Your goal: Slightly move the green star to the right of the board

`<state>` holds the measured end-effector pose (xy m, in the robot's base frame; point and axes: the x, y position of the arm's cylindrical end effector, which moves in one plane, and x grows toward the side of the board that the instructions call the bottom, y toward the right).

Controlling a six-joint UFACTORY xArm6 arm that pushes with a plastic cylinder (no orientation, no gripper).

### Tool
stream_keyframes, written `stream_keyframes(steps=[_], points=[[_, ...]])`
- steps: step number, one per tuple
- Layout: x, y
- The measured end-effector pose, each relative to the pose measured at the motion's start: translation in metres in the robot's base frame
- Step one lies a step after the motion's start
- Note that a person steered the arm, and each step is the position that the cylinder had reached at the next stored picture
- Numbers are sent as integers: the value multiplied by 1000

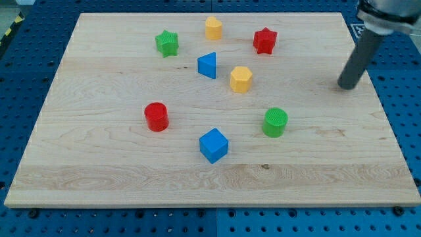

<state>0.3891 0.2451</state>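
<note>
The green star (167, 43) sits near the view's top left of the wooden board (99, 164). My tip (346, 86) rests on the board at the view's right edge, far to the right of the green star, with most other blocks between them. The rod leans up toward the view's top right corner.
A yellow heart block (213, 28) and a red star (264, 41) lie along the top. A blue triangle (207, 66) and a yellow hexagon (241, 79) lie mid-board. A red cylinder (156, 116), a blue cube (214, 145) and a green cylinder (275, 122) lie lower.
</note>
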Motion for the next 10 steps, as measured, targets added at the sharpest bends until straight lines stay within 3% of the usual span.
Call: stream_keyframes(steps=[3,4,6,10], points=[[-156,-11],[-198,-59],[-197,-90],[-196,-293]])
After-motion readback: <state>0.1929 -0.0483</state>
